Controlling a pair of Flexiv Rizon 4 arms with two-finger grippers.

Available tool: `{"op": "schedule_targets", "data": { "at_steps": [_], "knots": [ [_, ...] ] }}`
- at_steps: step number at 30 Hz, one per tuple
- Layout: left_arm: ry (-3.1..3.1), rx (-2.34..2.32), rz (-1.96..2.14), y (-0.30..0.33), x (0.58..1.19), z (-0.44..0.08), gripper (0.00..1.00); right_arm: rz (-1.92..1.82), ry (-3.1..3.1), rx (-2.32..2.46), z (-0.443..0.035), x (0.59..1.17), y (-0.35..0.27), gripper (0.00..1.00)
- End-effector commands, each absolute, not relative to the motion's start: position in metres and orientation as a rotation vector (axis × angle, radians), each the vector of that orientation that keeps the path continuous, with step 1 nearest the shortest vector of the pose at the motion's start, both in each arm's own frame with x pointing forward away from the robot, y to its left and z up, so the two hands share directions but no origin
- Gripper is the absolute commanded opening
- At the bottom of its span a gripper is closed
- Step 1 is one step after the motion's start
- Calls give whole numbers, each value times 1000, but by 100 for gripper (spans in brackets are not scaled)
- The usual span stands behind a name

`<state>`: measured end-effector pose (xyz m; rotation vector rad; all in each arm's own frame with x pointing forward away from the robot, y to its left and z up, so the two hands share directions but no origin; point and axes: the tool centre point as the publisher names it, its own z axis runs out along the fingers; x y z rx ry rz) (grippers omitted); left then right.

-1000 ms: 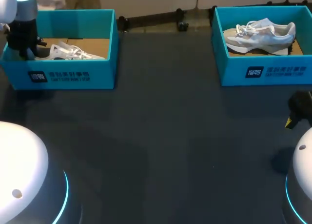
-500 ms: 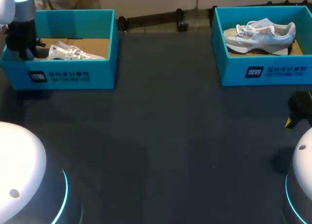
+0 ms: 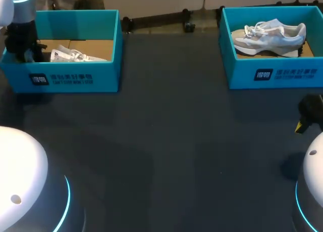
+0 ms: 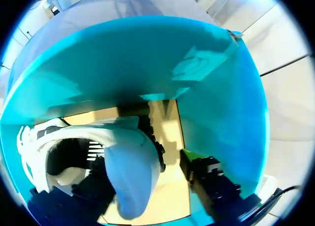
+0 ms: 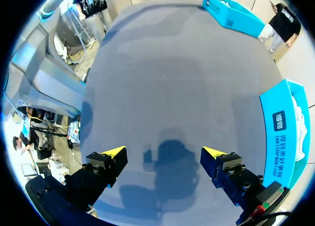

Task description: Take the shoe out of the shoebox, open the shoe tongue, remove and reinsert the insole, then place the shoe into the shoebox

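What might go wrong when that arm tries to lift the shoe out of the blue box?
1. The left gripper straddles only the heel of the shoe, and one finger is not yet touching it. A hold this far back may let the toe sag or the shoe slip out.
2. The shoebox walls stand close around the gripper, so the shoe could catch a wall and drag the box along.

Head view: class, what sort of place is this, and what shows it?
Probably a robotics lab or test station, not a shop: a left robot arm and right robot arm at a dark table, a left shoebox holding a white sneaker, a right shoebox holding a grey-white sneaker.
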<state>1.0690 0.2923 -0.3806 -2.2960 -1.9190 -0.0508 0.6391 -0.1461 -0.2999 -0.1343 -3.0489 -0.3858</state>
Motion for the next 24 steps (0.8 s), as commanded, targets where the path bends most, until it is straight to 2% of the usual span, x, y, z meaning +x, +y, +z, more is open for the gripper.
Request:
{"op": "schedule_targets", "data": {
  "at_steps": [1,4,6,8,9,24],
  "knots": [
    [-1930,-2304,-55,292,1065,-372,73,-384,-3052,-134,-300,638,-146,100],
    [-1939,-2317,-38,289,1064,-364,78,-384,-3052,-134,-300,638,-146,100],
    [-1944,-2327,-31,287,1063,-357,88,-384,-3052,-134,-300,638,-146,100],
    [-1951,-2335,-23,285,1063,-351,90,-384,-3052,-134,-300,638,-146,100],
    [-1957,-2338,-27,284,1062,-346,100,-384,-3052,-134,-300,638,-146,100],
    [-2030,-2327,-131,275,1031,-266,100,-384,-3052,-134,-300,638,-146,100]
  ]
}}
